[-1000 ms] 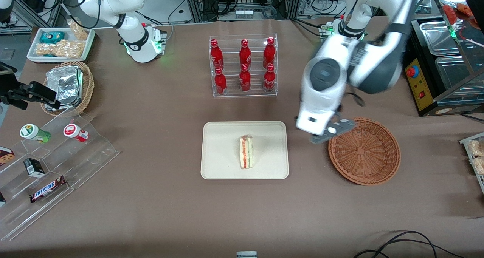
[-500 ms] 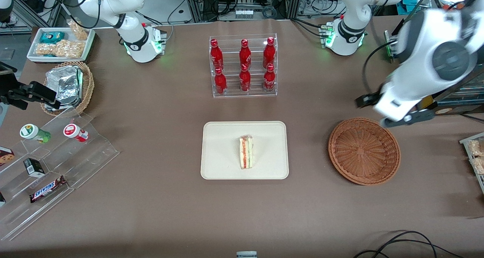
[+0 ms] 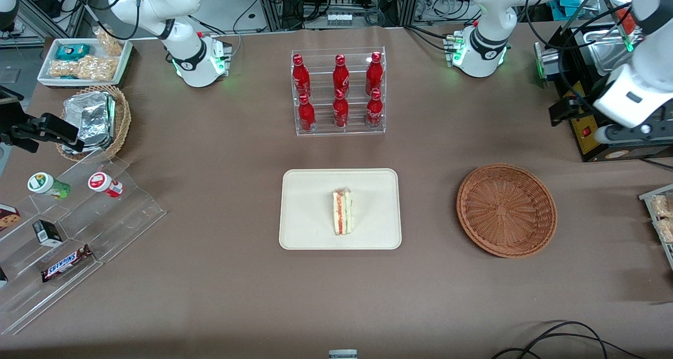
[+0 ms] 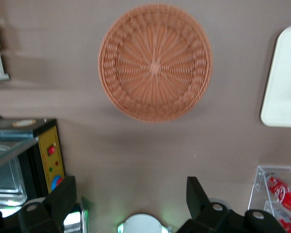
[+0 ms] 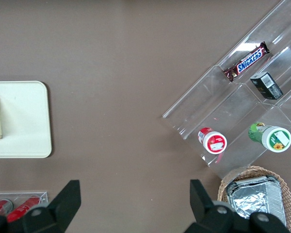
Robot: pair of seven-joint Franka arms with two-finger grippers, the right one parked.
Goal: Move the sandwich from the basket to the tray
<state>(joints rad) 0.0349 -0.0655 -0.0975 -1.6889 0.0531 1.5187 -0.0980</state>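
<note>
- tray (image 3: pixel 315 191): the landmark, mid-table and nearer the front camera than the bottle rack (image 3: pixel 339 92). Sandwich (image 3: pixel 342 212) lies on it, around the middle, on its side and inside the rim. Placement looks done to me.
- basket (image 3: pixel 506 209): beside the tray toward the working arm's end of the table, well apart from it. Nothing in it; the wrist view confirms bare weave (image 4: pixel 155 62).
- gripper (image 4: pixel 128 196): raised high, well away from the tray at the working arm's end, over the control box (image 3: pixel 583 120). Fingers spread wide, nothing between them.
- step in hand, as I read it: retreat to park. To do it well, stay high and swing out away from the tray, no dip over the basket rim or the box, so the sandwich isn't disturbed.
- no re-grasp needed unless the wedge must sit square on the tray.
</note>
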